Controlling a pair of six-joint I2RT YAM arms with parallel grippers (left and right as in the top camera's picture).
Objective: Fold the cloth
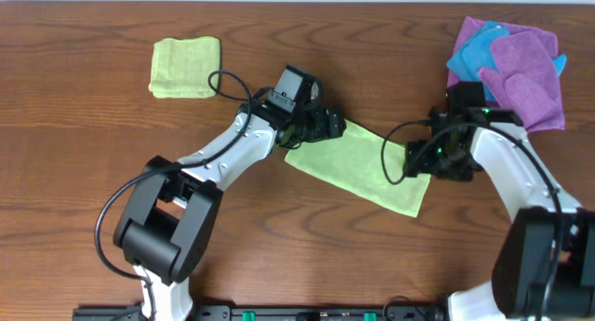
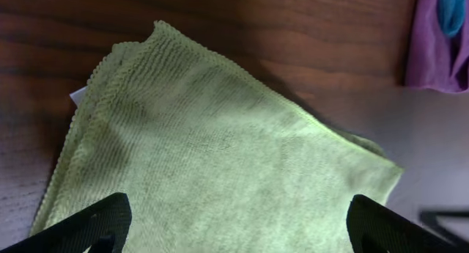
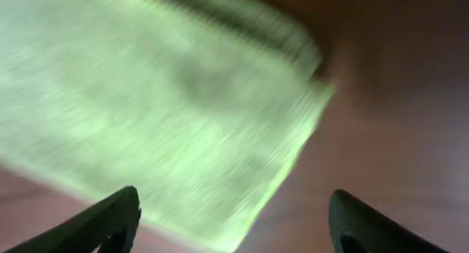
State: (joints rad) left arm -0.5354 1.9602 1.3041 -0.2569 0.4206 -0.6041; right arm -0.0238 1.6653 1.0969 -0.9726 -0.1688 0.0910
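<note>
A light green cloth (image 1: 363,167) lies flat in the middle of the table, folded into a long strip running from upper left to lower right. My left gripper (image 1: 327,126) is open over the cloth's upper left end; the left wrist view shows the cloth (image 2: 220,150) spread between its open fingers (image 2: 236,227). My right gripper (image 1: 423,156) is open at the cloth's right end; the right wrist view, blurred, shows the cloth's corner (image 3: 183,114) between its open fingers (image 3: 234,224). Neither gripper holds anything.
A folded light green cloth (image 1: 185,67) lies at the back left. A pile of purple and blue cloths (image 1: 511,65) lies at the back right, close behind my right arm, and also shows in the left wrist view (image 2: 440,40). Bare wood table (image 1: 307,256) lies in front.
</note>
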